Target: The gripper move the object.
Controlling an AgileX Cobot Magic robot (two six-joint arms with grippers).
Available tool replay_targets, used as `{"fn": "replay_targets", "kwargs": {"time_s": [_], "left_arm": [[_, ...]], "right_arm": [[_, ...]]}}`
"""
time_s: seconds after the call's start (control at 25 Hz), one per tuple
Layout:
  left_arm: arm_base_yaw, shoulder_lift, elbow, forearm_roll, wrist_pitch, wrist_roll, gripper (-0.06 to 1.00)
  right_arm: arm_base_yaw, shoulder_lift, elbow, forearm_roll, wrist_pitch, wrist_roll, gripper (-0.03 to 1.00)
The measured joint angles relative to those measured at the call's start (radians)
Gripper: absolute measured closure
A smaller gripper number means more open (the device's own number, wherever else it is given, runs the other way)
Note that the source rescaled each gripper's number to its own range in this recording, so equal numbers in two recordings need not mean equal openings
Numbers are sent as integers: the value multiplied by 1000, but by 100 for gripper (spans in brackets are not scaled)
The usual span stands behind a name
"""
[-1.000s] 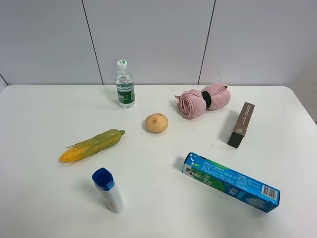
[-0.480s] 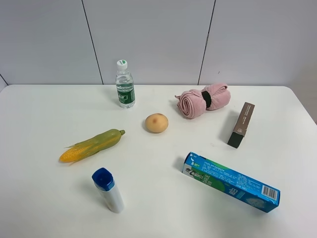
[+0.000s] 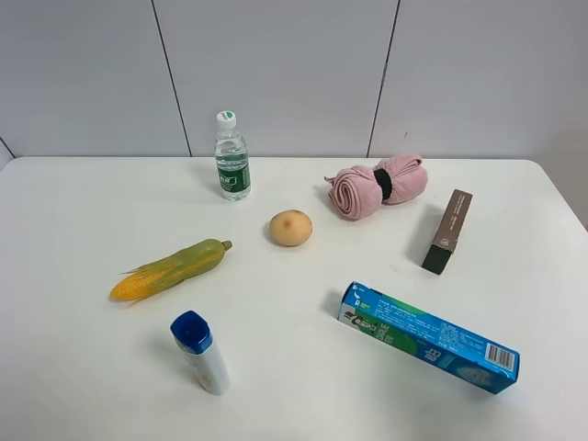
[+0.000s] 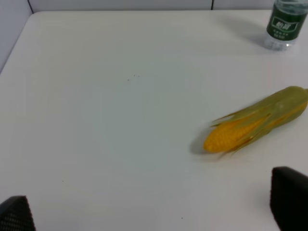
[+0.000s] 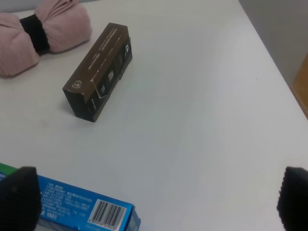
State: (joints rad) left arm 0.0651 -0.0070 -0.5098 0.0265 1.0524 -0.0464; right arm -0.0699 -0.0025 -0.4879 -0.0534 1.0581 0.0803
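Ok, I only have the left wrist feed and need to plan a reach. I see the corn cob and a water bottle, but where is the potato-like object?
Observer: In the high view the object lies alone on the table, between the corn cob and the rolled pink towel, touching neither.
Operator: Anything close to the right arm?
Observer: The right wrist view shows a brown box lying flat, apart from the towel.
Operator: Is that arm carrying anything?
Observer: No, the right gripper is open and holds nothing.
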Motion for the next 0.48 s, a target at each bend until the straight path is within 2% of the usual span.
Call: {"fn": "replay_targets", "kwargs": {"time_s": [0.48], "left_arm": [[0, 0, 0, 0, 0, 0, -6]], "right_arm": [[0, 0, 0, 0, 0, 0, -3]]}}
